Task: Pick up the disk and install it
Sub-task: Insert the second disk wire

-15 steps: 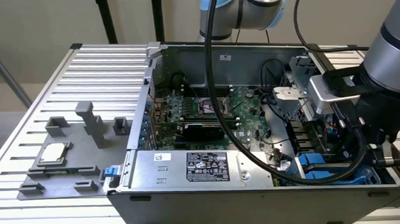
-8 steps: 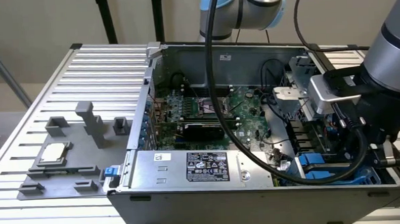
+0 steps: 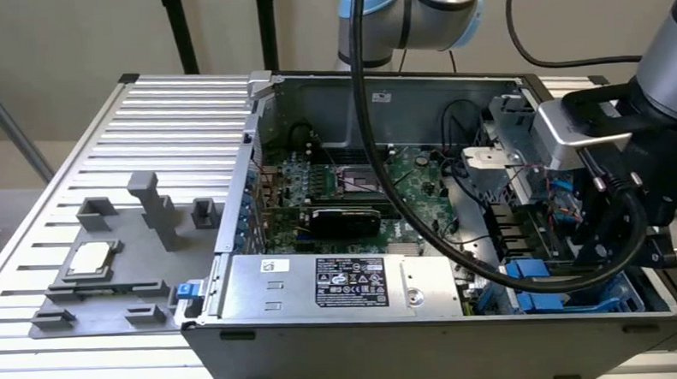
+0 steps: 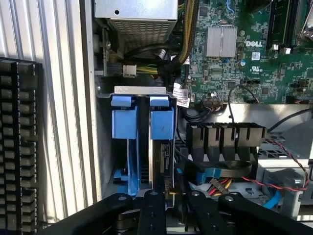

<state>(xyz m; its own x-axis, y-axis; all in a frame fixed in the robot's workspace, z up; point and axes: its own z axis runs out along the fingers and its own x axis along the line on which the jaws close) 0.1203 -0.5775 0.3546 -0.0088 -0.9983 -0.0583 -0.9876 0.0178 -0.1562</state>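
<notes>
The disk stands on edge in the blue drive cage, in the slot on the motherboard side. Its blue carrier tab points toward the power supply, and its grey side with a strip of circuit board shows below the tab. In the exterior view its blue tab shows just right of the power supply. My gripper hangs directly over the disk's far end, with its black links on either side. From outside, the gripper is at the top of the case above the cage. A second blue carrier sits in the neighbouring slot.
The open PC case lies on a slatted metal table. The power supply, motherboard, black cable connectors and loose wires crowd the cage. A grey fixture with a CPU chip lies beside the case. A keyboard lies outside the case wall.
</notes>
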